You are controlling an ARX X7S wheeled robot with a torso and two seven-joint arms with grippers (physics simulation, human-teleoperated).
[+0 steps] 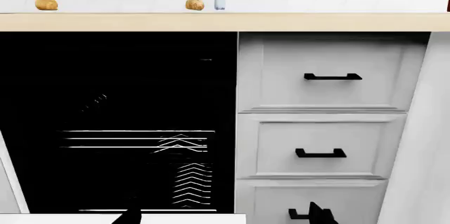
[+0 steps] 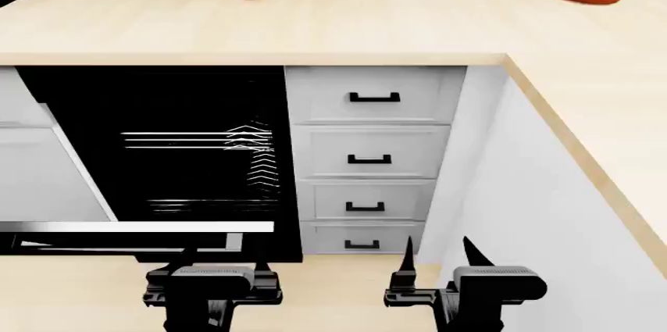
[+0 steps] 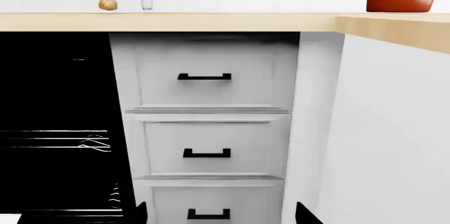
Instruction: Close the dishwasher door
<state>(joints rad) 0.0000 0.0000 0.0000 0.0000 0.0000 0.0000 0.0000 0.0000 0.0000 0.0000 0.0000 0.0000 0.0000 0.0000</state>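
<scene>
door position: dishwasher door [image 2: 136,227] hangs fully down, flat, just ahead of and above the left gripper [image 2: 212,269].
door axis: long silver edge runs side to side; inner face up.
nearer arm: left; right gripper [image 2: 436,258] faces the drawers [image 2: 373,125].
claws: both empty; right spread, left apparently open.

Left claw [image 2: 214,265] sits just short of the dishwasher door [image 2: 136,227], which lies dropped flat with its silver edge across the way; open air above it leads into the dark cavity. Right claw [image 2: 438,258] faces the grey drawers [image 2: 370,152], white cabinet wall [image 2: 542,215] close on its outer side.
</scene>
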